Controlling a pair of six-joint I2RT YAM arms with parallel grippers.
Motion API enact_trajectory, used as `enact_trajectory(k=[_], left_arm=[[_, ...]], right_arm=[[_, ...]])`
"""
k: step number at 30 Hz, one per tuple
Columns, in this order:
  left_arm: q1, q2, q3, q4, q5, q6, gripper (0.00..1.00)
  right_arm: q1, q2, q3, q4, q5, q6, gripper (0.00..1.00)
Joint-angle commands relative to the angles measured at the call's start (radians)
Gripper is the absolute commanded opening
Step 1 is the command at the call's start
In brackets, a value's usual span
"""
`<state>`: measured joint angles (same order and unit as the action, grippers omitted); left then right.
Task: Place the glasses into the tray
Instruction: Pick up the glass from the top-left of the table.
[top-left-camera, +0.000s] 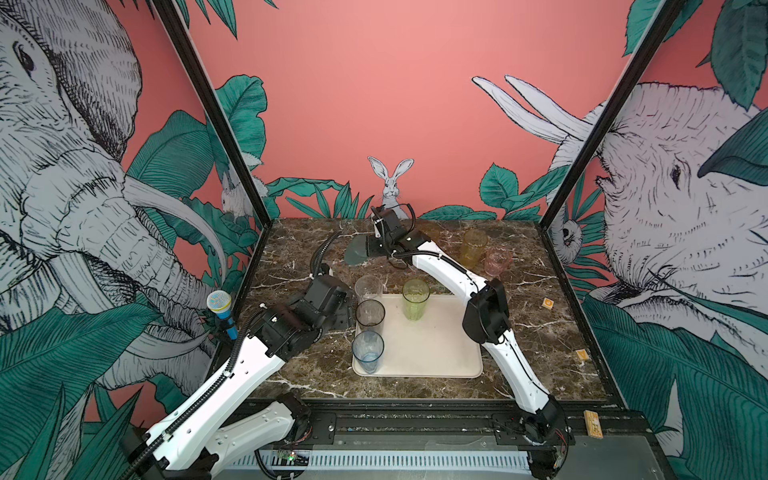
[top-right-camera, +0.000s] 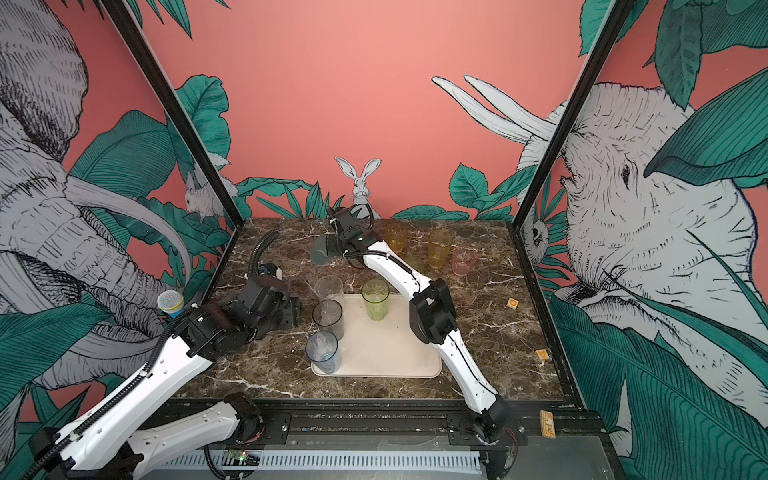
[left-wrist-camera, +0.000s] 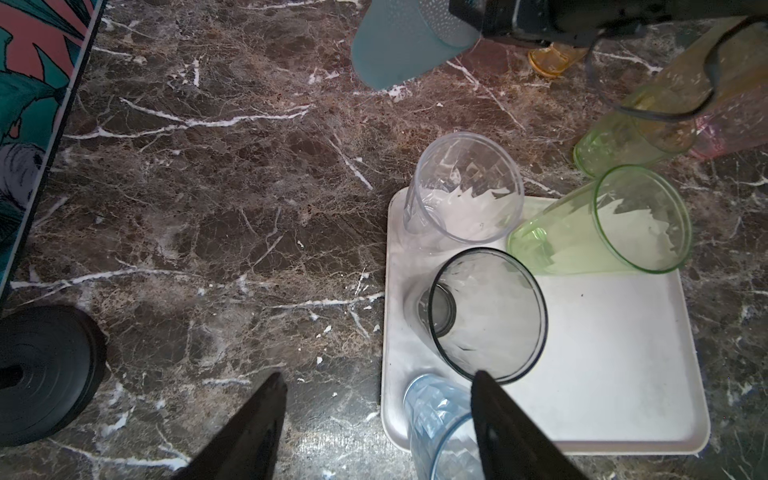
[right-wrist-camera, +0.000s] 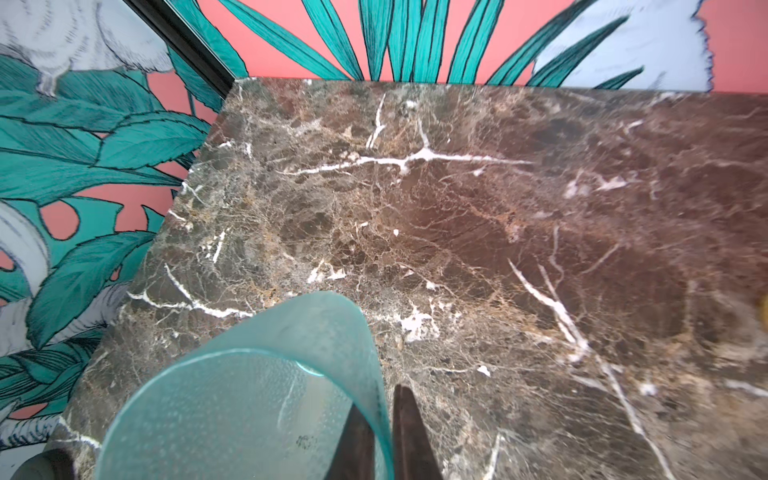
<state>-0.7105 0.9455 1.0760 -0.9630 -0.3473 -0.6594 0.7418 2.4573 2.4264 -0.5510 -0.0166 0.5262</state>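
Observation:
The cream tray (top-left-camera: 440, 361) lies mid-table. Along its left side stand a clear glass (top-left-camera: 368, 286), a smoky grey glass (top-left-camera: 370, 313) and a blue glass (top-left-camera: 368, 351). A tall green glass (top-left-camera: 415, 299) stands at its far edge. My right gripper (right-wrist-camera: 379, 401) is shut on the rim of a teal glass (right-wrist-camera: 232, 395), one finger inside and one outside. It holds the glass tilted above the back of the table (top-left-camera: 356, 254). My left gripper (left-wrist-camera: 378, 375) is open and empty, just left of the tray beside the grey glass (left-wrist-camera: 486, 311).
At the back right stand a tall yellow glass (top-left-camera: 473, 247), a pink glass (top-left-camera: 497, 261), a short amber glass (top-right-camera: 395, 237) and a short green glass (top-right-camera: 413, 262). Two small orange blocks (top-left-camera: 547, 303) (top-left-camera: 582, 354) lie at the right. A toy microphone (top-left-camera: 220, 309) is beyond the left edge.

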Motion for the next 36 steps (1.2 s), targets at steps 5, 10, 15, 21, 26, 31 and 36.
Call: enact_trajectory(k=[5, 10, 15, 21, 26, 31, 36], left_arm=[[0.003, -0.051, -0.023, -0.016, -0.001, -0.025, 0.71], [0.003, -0.070, -0.024, -0.014, -0.008, -0.019, 0.71], [0.003, -0.065, -0.019, -0.007, -0.010, -0.006, 0.72], [0.003, -0.064, -0.027, 0.032, -0.001, 0.001, 0.71], [0.003, -0.062, -0.033, 0.061, 0.013, 0.008, 0.71], [0.003, -0.062, -0.035, 0.057, 0.018, 0.014, 0.71], [0.003, -0.085, -0.046, 0.049, 0.016, 0.012, 0.71]], right_arm=[[0.005, -0.124, -0.016, -0.058, 0.029, -0.062, 0.00], [0.000, -0.192, -0.055, -0.102, 0.036, -0.085, 0.00], [-0.003, -0.296, -0.142, -0.133, 0.056, -0.107, 0.00], [-0.017, -0.445, -0.269, -0.141, 0.095, -0.127, 0.00], [-0.031, -0.531, -0.313, -0.193, 0.116, -0.143, 0.00], [-0.039, -0.614, -0.371, -0.223, 0.131, -0.155, 0.00], [-0.047, -0.701, -0.440, -0.253, 0.142, -0.165, 0.00]])
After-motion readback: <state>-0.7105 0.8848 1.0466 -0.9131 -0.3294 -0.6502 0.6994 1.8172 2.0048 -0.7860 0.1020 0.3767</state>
